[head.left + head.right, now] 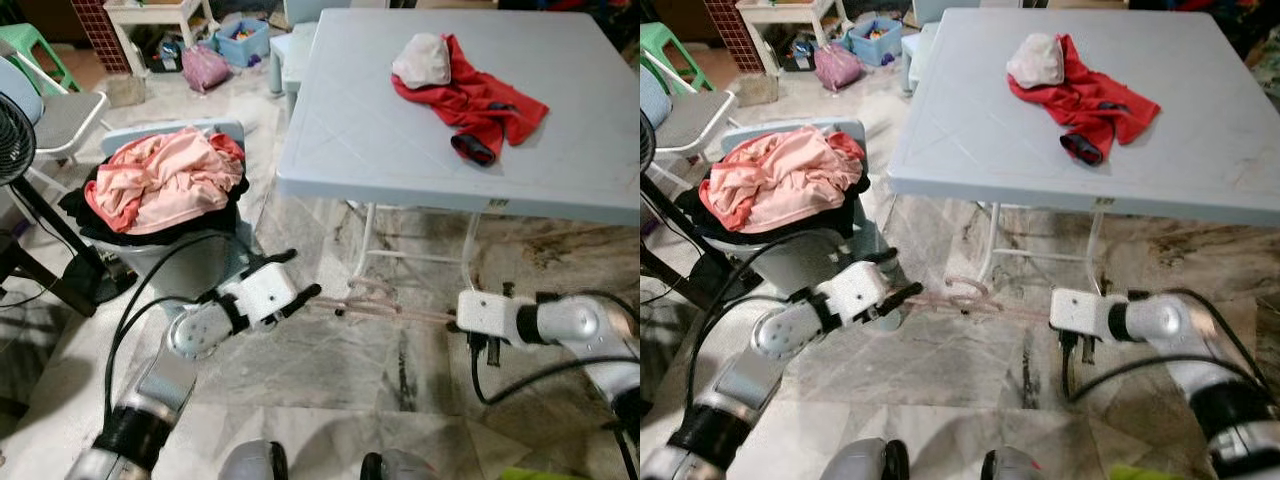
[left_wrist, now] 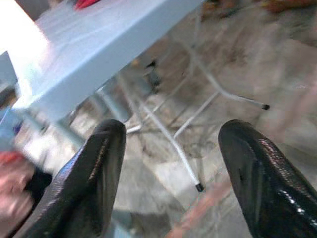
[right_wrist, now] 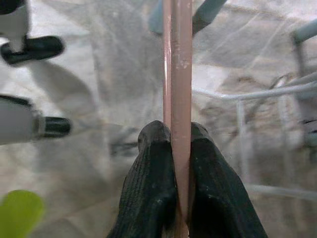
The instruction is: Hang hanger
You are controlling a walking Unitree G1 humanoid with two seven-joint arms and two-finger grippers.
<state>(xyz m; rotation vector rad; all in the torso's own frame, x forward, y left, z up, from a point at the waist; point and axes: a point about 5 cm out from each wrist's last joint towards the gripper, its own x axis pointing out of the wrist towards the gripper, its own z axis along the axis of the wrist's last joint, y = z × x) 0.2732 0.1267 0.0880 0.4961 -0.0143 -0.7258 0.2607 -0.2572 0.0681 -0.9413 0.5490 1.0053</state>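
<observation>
A pink hanger (image 1: 385, 306) hangs level above the marble floor, in front of the grey table (image 1: 400, 160). My right gripper (image 3: 181, 133) is shut on one end of it, and the hanger's bar (image 3: 178, 59) runs straight out between the black fingers. In the eye views that gripper (image 1: 450, 321) sits at the hanger's right end. At the hanger's left end is my left gripper (image 1: 301, 276), open, with its fingers (image 2: 94, 178) spread wide. A blurred pink stretch of the hanger (image 2: 198, 218) lies low between them; I cannot tell whether it touches them.
A red garment (image 1: 480, 105) and a white cloth (image 1: 422, 60) lie on the table. Its thin white legs (image 1: 365, 245) stand just behind the hanger. A bin heaped with pink clothes (image 1: 160, 180) is at the left, with a fan (image 1: 12, 135) and a chair (image 1: 60, 115) beyond.
</observation>
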